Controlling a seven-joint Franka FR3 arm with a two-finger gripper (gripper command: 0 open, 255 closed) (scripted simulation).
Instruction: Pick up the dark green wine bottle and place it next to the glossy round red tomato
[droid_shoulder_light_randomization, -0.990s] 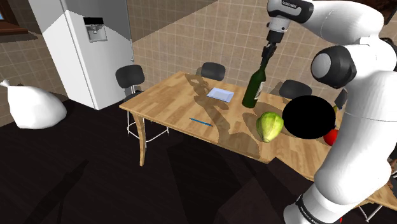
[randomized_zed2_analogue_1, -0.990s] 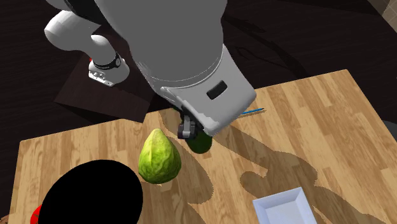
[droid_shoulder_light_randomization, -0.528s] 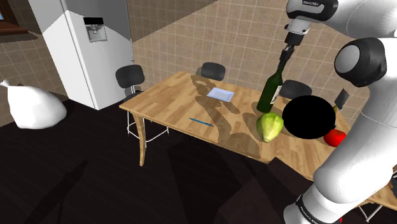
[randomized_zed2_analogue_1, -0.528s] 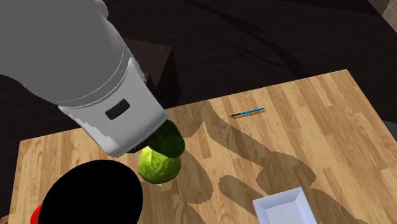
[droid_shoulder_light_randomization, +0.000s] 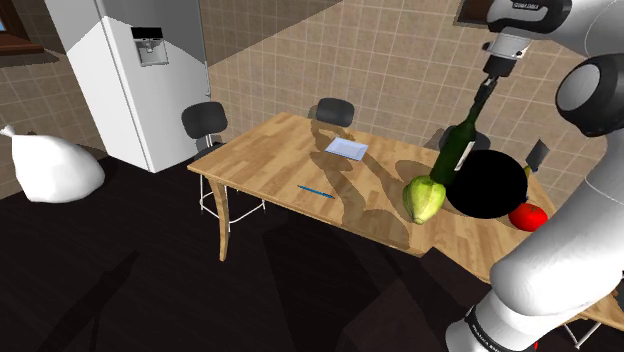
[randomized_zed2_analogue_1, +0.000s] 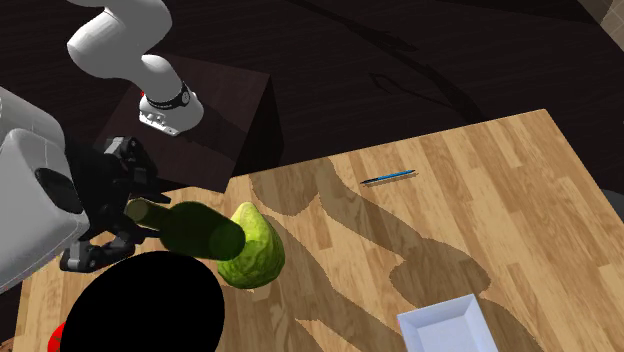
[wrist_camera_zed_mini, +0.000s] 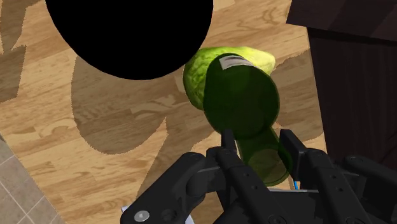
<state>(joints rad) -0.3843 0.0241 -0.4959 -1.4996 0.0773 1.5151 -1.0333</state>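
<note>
- Worktop (droid_shoulder_light_randomization: 270, 150): pale wood-grain table on thin legs, with arm shadows lying across the planks.
- Room: dark floor, tan tiled walls, a white fridge (droid_shoulder_light_randomization: 150, 70) beyond the worktop's short end, and black chairs (droid_shoulder_light_randomization: 205, 118) at the corner and along the far long edge. A white sack-like lump (droid_shoulder_light_randomization: 48, 165) lies on the floor.
- Dark box, the stand (randomized_zed2_analogue_1: 215, 120), sits just off one long edge.
- Wine bottle (droid_shoulder_light_randomization: 455, 155): dark green glass, pale label near the base. It is held by the neck and tilted, base towards the middle of the worktop.
- From the second exterior view the bottle (randomized_zed2_analogue_1: 200, 228) overlaps the green fruit (randomized_zed2_analogue_1: 255, 250), so it looks lifted. Its height over the wood cannot be read.
- Claw (wrist_camera_zed_mini: 257, 149): both black fingers (wrist_camera_zed_mini: 222, 143) pinch the bottle's neck (wrist_camera_zed_mini: 245, 108). The claw also shows in the shoulder view (droid_shoulder_light_randomization: 484, 92) and the second exterior view (randomized_zed2_analogue_1: 125, 215).
- Green fruit (droid_shoulder_light_randomization: 423, 198): yellow-green, lying near the long edge on the floor side, pointed end towards that edge; kind unclear.
- Round pure-black patch (droid_shoulder_light_randomization: 487, 185) beside the fruit; nothing is drawn in it (wrist_camera_zed_mini: 127, 32).
- Tomato (droid_shoulder_light_randomization: 527, 215): red and glossy, behind the black patch, partly covered by it and by the arm. In the second exterior view it is a red sliver (randomized_zed2_analogue_1: 58, 338) at the patch's rim.
- White tray (droid_shoulder_light_randomization: 345, 148) lies near the far long edge and is cut off in the second exterior view (randomized_zed2_analogue_1: 445, 325).
- Blue pen (droid_shoulder_light_randomization: 314, 189) lies near the opposite long edge, well apart from the bottle.
</note>
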